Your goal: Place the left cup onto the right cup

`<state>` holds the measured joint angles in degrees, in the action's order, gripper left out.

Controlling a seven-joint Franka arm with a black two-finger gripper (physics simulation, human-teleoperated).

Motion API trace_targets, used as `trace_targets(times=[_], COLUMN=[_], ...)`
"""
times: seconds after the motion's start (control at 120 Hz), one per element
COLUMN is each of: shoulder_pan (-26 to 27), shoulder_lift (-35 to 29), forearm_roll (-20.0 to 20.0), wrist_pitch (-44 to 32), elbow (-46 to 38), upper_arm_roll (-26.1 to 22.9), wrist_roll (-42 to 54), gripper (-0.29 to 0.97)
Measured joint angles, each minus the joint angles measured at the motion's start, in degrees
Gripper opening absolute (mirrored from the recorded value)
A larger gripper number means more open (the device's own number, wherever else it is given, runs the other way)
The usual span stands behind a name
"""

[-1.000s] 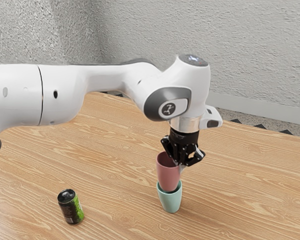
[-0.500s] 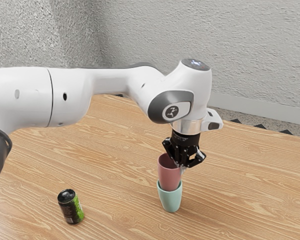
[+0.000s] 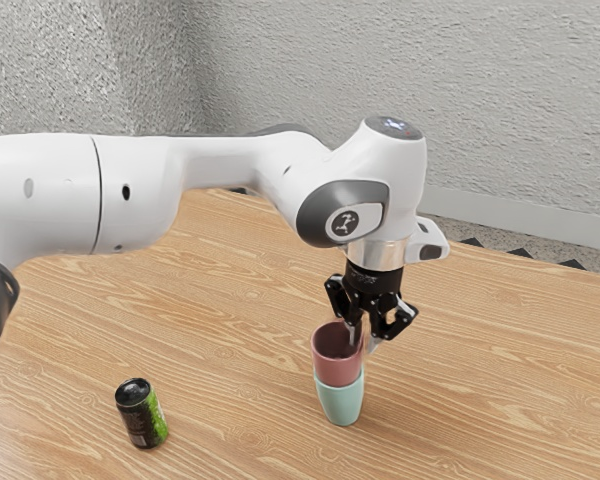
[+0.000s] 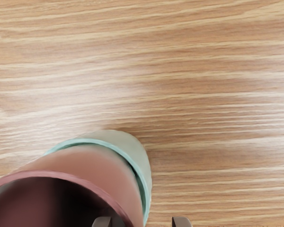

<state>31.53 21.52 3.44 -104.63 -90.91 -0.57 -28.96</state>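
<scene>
Pink cup (image 3: pixel 337 352) sits nested in the teal cup (image 3: pixel 340 402), lower centre of the frame on the bench (image 3: pixel 500 340). My hand (image 3: pixel 368 322) hangs at its rim, fingers spread, released. A green can (image 3: pixel 142 412) sits lower left.

From the wrist, the pink cup (image 4: pixel 75 189) fills the teal cup's (image 4: pixel 137 161) mouth, just under my hand.

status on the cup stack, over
Gripper open, fingers straddling the rim of the dusty-pink plastic cup. Pink cup sits upright inside the pale teal plastic cup. Green-and-black drink can well clear, nothing in the way.
</scene>
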Motion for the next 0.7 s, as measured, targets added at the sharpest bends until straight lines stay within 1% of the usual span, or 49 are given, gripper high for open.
trace_targets(times=[0.342, 0.517, 0.6, 0.7], shoulder_pan=[0.0, 0.1, 0.2, 0.2], shoulder_lift=[-1.5, -3.3, -4.2, -4.9], forearm_roll=[0.1, 0.3, 1.1, 1.8], wrist_pitch=[1.2, 1.8, 2.1, 2.3], elbow=[0.0, 0.2, 0.2, 0.2], upper_arm_roll=[-0.6, -0.5, -0.4, -0.1], wrist_roll=[-1.3, -1.6, -1.6, -1.3], gripper=[0.15, 0.18, 0.25, 0.4])
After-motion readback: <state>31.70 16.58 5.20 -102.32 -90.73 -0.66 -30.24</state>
